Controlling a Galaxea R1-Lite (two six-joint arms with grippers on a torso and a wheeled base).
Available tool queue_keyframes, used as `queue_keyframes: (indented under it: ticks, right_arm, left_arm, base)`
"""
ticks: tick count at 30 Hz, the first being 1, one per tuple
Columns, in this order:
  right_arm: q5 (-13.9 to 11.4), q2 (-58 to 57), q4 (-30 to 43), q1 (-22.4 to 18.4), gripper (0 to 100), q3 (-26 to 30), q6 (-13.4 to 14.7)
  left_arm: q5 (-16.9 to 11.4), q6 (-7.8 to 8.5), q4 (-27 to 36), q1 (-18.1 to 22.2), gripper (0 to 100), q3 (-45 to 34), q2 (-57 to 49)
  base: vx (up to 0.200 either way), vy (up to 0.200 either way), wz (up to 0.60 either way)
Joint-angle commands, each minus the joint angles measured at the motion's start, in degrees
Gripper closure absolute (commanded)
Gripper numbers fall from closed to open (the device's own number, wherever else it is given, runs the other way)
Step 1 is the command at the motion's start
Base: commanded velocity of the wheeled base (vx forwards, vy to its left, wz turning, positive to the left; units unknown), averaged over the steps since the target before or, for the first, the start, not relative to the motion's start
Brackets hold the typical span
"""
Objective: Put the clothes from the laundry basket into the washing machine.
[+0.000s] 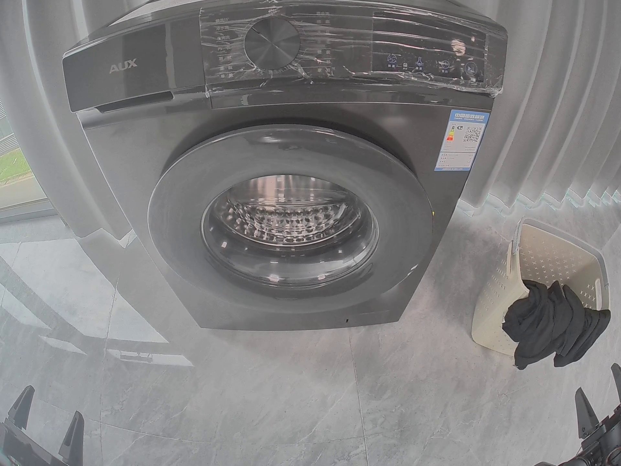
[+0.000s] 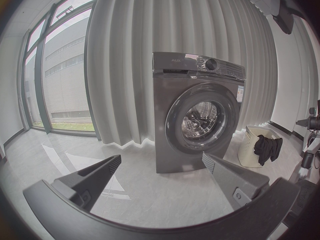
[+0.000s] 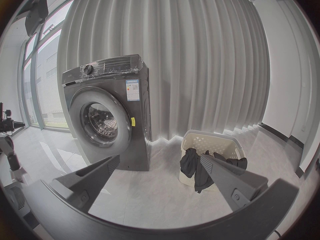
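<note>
A grey front-loading washing machine (image 1: 284, 163) stands ahead with its round door (image 1: 290, 228) shut; the empty steel drum shows through the glass. To its right on the floor stands a cream laundry basket (image 1: 550, 254) with black clothes (image 1: 553, 325) draped over its near rim. In the wrist views I see the washing machine (image 2: 196, 114) (image 3: 106, 114), the basket (image 2: 248, 145) (image 3: 213, 144) and the clothes (image 2: 266, 149) (image 3: 193, 165). My left gripper (image 1: 45, 419) (image 2: 160, 160) hangs open low at the left, well short of the machine. My right gripper (image 1: 598, 393) (image 3: 156, 160) is open low at the right, still well short of the basket.
Pale pleated curtains (image 1: 563, 98) hang behind the machine and basket. A tall window (image 2: 63, 74) stands to the left. Glossy grey floor tiles (image 1: 291, 389) stretch between me and the machine.
</note>
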State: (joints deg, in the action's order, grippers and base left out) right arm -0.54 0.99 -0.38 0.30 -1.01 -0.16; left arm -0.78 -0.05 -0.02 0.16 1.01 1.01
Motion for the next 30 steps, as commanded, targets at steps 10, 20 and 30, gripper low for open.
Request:
queue_keyframes:
  ticks: [10, 20, 30]
  right_arm:
    - [0.01, -0.46, -0.06, 0.13, 0, 1.01, -0.02]
    - [0.01, -0.46, -0.06, 0.05, 0, 1.01, -0.02]
    - [0.01, -0.46, -0.06, 0.13, 0, 1.01, -0.02]
  left_arm:
    - [-0.01, -0.04, -0.06, 0.02, 0, -1.01, -0.84]
    - [-0.01, 0.05, 0.02, 0.02, 0, -1.01, -0.84]
    - [-0.01, -0.04, 0.02, 0.02, 0, -1.01, -0.84]
  base:
    - [0.0, 0.0, 0.0]
    - [0.0, 0.0, 0.0]
    - [0.0, 0.0, 0.0]
